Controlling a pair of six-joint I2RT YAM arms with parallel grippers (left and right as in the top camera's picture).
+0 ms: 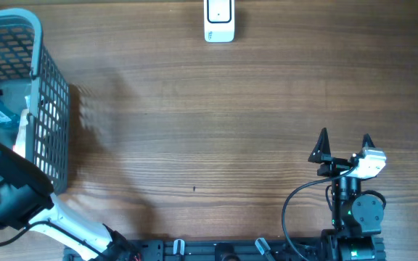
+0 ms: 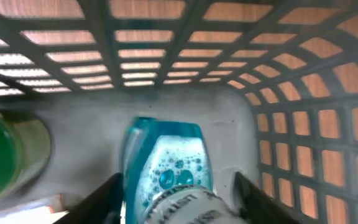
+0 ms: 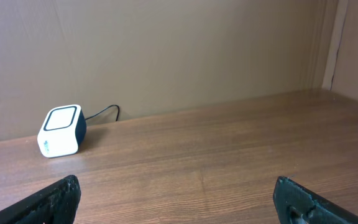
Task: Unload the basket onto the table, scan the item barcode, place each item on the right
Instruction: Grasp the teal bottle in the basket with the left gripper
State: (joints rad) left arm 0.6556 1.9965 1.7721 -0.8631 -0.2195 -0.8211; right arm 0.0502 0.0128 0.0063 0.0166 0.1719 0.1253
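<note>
Gripper at left (image 2: 176,180) straddles bottle (image 2: 165,146); contact unclear.

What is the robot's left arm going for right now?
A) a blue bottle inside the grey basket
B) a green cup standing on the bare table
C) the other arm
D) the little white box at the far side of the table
A: the left wrist view shows the left gripper down inside the basket, with one finger on either side of a blue bottle with a bubble print.
</note>
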